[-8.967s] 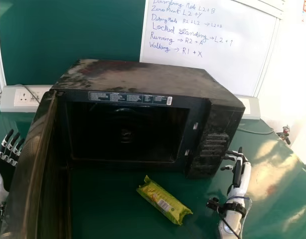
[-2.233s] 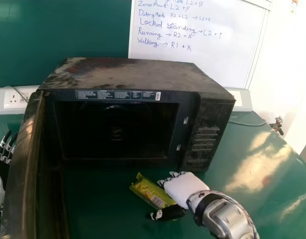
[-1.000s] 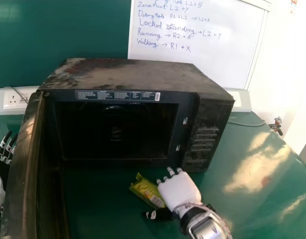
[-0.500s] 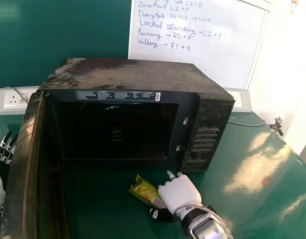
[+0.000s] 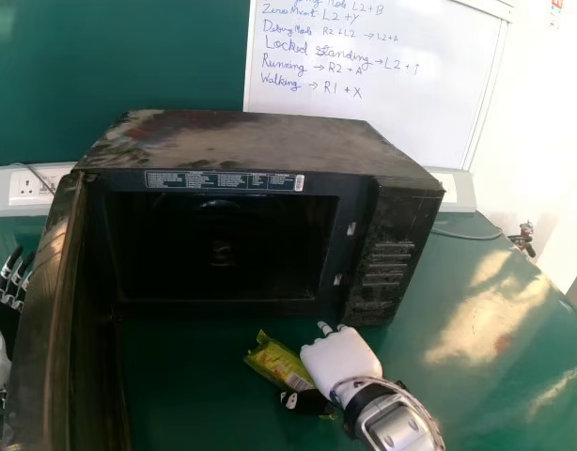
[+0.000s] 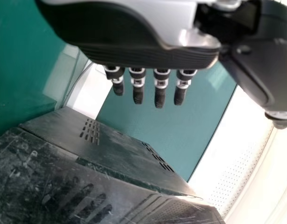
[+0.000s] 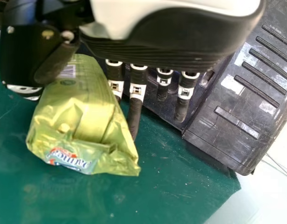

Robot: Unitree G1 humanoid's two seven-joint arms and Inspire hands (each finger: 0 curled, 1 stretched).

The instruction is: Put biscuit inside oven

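While bright patches gleam on the right of the glossy green table (image 5: 194, 404), my right hand (image 5: 343, 362) is partly open right by the biscuit packet (image 5: 272, 362), in front of the oven (image 5: 251, 141). My left hand (image 5: 1, 310), fingers apart and fairly straight, is left of the open door (image 5: 46, 310). Behind are a green board (image 5: 110, 56), a written-on whiteboard (image 5: 411, 113) and a wall socket (image 5: 27, 188).
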